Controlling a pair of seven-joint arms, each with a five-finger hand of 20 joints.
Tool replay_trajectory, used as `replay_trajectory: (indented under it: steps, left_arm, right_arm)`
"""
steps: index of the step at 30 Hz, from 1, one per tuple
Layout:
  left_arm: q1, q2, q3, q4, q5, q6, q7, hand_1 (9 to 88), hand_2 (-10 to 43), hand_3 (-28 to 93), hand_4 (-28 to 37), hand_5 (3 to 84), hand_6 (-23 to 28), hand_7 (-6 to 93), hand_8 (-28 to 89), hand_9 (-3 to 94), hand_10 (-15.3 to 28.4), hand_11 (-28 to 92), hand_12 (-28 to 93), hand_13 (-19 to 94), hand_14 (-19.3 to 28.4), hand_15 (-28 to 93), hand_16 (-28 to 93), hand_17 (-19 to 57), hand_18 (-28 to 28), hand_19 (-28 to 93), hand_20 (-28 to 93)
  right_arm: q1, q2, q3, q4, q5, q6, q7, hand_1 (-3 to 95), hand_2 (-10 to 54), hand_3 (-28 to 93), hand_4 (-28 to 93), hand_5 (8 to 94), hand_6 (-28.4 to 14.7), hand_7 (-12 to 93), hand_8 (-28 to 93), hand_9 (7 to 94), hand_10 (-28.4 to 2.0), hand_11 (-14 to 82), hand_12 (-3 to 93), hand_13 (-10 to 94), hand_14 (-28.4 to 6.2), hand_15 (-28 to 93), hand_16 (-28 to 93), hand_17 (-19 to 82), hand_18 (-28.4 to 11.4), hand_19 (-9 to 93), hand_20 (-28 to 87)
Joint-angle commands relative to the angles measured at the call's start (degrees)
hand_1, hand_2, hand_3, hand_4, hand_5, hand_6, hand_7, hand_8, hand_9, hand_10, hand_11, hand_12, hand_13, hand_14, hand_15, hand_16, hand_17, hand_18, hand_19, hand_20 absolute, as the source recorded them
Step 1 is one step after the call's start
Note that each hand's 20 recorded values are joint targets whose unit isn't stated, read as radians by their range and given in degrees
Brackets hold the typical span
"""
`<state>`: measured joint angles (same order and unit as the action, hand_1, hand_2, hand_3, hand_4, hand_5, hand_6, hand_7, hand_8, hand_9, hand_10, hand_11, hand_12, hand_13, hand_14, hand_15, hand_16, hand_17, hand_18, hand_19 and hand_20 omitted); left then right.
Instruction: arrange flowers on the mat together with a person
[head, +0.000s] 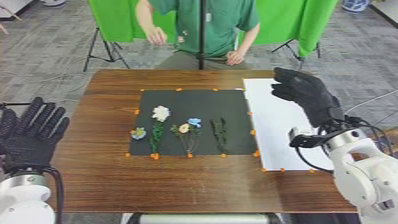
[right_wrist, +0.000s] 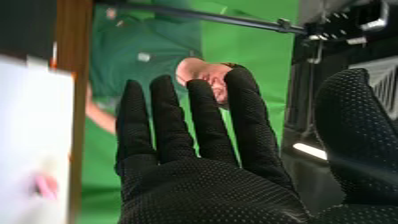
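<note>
Okay, black-gloved right hand (head: 305, 94) is up by the white paper sheet (head: 265, 102), fingers open and straight, and closer to it than the less open black-gloved left hand (head: 34, 131). Blurry pink thing (right_wrist: 44, 184) on that sheet, maybe the next bloom, axis unclear. Black rectangular mat (head: 191, 102) is left; dark green sprigs (head: 220, 136) could snag a low crossing to the long-stemmed white flower (head: 161, 113).
</note>
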<state>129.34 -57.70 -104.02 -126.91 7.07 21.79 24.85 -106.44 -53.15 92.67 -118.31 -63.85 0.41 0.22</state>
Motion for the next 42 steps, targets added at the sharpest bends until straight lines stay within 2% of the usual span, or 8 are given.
replay_trajectory:
  steps: [1,9,14,21,28,37,39,42]
  left_arm:
    - [1.01,-0.40,0.25,0.25,-0.27,-0.18,-0.02,19.1,17.8,74,-28.3,43.4,8.5,13.1,-9,37.3,15.2,18,8,27,15.3,32,-7,-6.8,16.1,39,14]
    - [0.91,-0.03,0.40,0.44,-0.27,-0.31,-0.07,19.1,17.7,74,-28.3,43.3,8.5,13.1,-9,37.2,15.3,18,8,27,15.2,32,-7,-6.8,16.1,39,14]
    - [0.61,0.04,0.81,0.64,-0.14,-0.65,-0.45,19.4,17.7,73,-28.3,43.3,8.5,12.9,-10,37.2,15.3,18,8,27,15.1,31,-7,-6.8,16.0,38,14]
    - [0.72,-0.04,0.89,0.60,0.10,-0.89,-0.36,19.3,17.7,73,-28.3,43.1,8.4,12.8,-9,37.0,15.1,18,8,27,15.1,31,-7,-6.7,15.9,38,14]
    - [1.93,-0.48,0.82,0.04,-0.31,-0.56,0.18,19.2,17.7,74,-28.3,43.0,8.3,13.0,-9,37.0,15.1,18,8,27,15.0,31,-7,-6.7,15.9,38,14]
    - [2.49,-0.52,0.62,-0.31,0.61,-1.08,0.24,19.4,16.8,74,-28.3,43.2,8.5,13.4,-9,37.2,15.2,18,9,27,15.2,31,-7,-6.7,15.9,38,14]
    - [2.25,-0.30,0.86,-0.17,0.90,-1.85,-0.05,19.5,16.7,74,-28.3,43.2,8.5,13.4,-9,37.2,15.2,18,9,27,15.1,31,-7,-6.7,15.9,38,14]
    - [2.30,-0.18,1.27,-0.18,0.61,-1.37,0.04,19.5,16.7,74,-28.3,43.3,8.5,13.6,-9,37.3,15.2,18,9,27,15.0,31,-7,-6.7,16.0,38,14]
  right_arm:
    - [-0.63,1.56,-0.99,-1.49,-26.68,5.98,4.30,21.7,4.2,74,-21,39.9,-2.6,11,-8,35.2,-13.4,3.1,15.9,25,-15.3,5,29,8,-16.1,33,12]
    - [0.95,4.82,-3.99,-0.59,-59.02,8.81,13.80,22.8,-2.6,76,-20,36.5,-2.0,12,-8,30.4,-12.5,1.7,16.4,19,-15.6,1,29,5,-14.9,31,11]
    - [6.05,7.85,-9.59,3.56,-72.78,7.13,22.35,24.6,-5.9,76,-20,31.5,-2.0,11,-8,23.9,-15.3,-1.1,15.9,15,-16.3,-3,28,4,-13.5,29,9]
    - [14.25,8.88,-14.71,10.98,-72.36,7.96,30.05,25.6,-8.1,77,-21,30.3,-2.3,10,-7,20.9,-16.3,-2.7,15.9,11,-17.2,-2,27,2,-13.9,32,7]
    - [23.27,8.80,-15.66,19.29,-57.91,-4.21,31.00,26.4,-9.3,77,-21,28.8,-3.1,9,-7,18.3,-17.2,-4.2,15.7,11,-17.6,0,25,1,-15.5,37,6]
    - [32.71,10.20,-22.77,27.99,-52.24,-6.47,31.72,28.4,-9.5,76,-22,29.1,-3.5,9,-7,20.6,-16.9,-3.1,15.4,15,-17.5,2,25,6,-17.0,40,10]
    - [34.21,10.22,-24.45,29.67,-51.99,-6.89,32.29,29.1,-9.5,76,-23,29.4,-3.6,9,-7,20.7,-16.9,-3.0,15.3,15,-17.4,2,25,6,-17.0,41,10]
    - [37.68,9.88,-28.01,33.18,-50.54,-9.06,32.90,29.8,-9.4,77,-23,29.6,-3.6,10,-7,20.8,-16.9,-2.9,15.3,15,-17.4,3,25,6,-16.9,41,10]
